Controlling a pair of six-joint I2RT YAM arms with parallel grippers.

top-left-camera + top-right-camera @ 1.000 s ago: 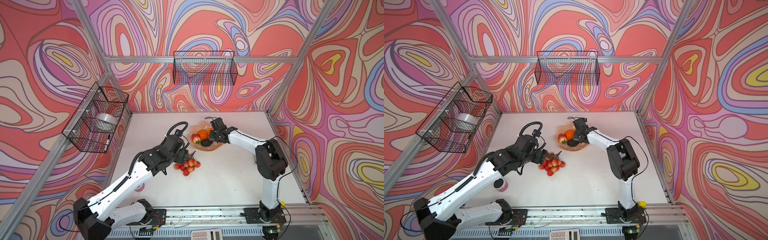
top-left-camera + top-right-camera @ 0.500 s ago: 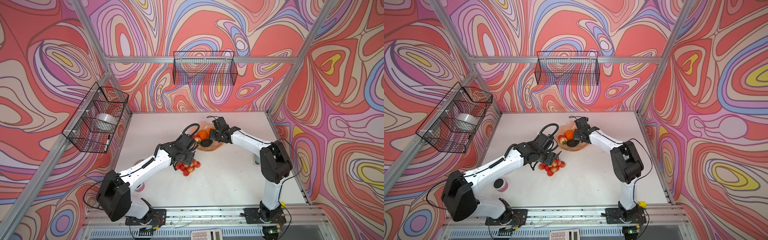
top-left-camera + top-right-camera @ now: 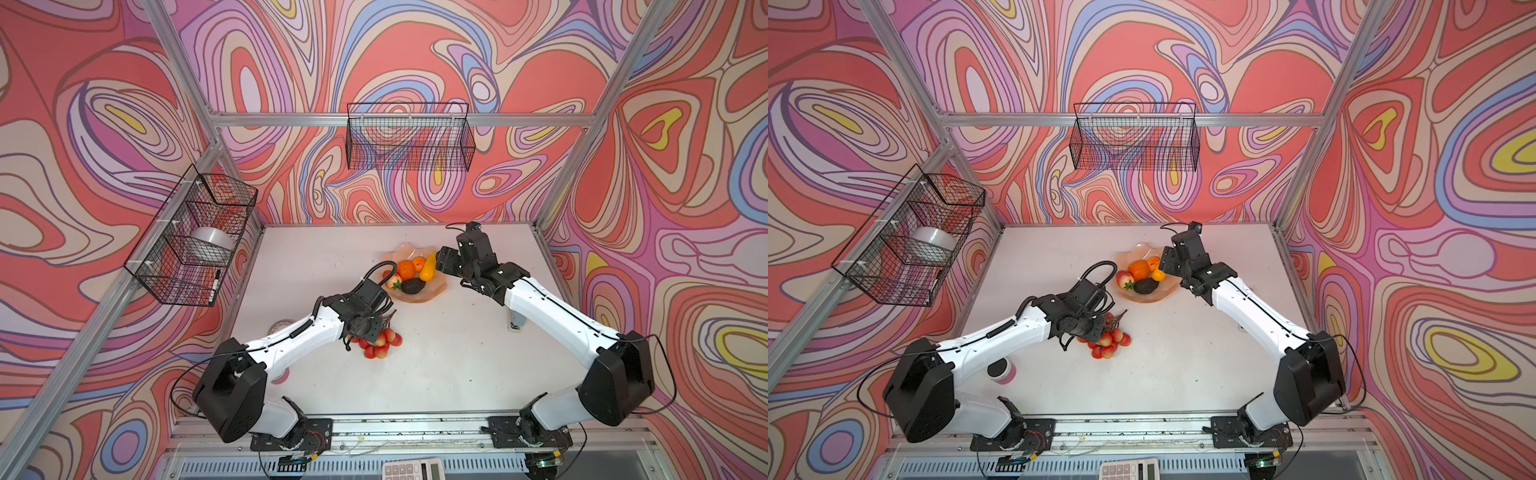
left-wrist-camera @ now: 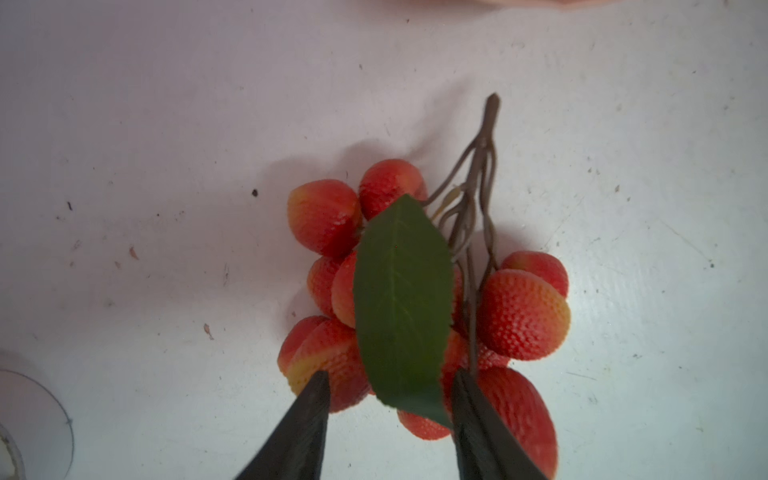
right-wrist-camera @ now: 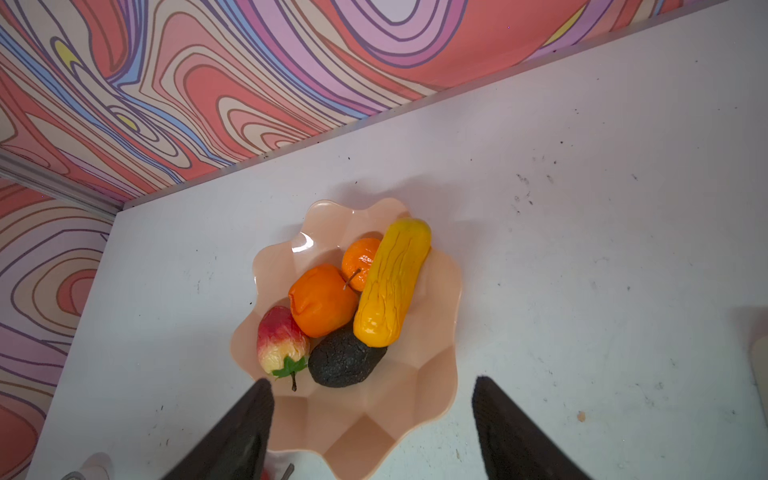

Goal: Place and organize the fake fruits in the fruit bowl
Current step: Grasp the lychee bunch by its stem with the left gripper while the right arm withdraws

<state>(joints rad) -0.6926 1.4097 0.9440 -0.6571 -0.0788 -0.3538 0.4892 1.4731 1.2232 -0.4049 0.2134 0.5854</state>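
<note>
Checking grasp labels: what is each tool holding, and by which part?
Right tool: nothing. Left tool straddles the red bunch at its leaf end; whether it grips, cannot tell.

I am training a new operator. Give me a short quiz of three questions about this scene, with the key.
1. Which gripper has its fingers on both sides of the berry bunch?
2. How many fruits lie in the fruit bowl? A) three B) five C) seven
3. True or false: the bunch lies in the bowl.
Key: 1 the left gripper; 2 B; 3 false, it lies on the table.
</note>
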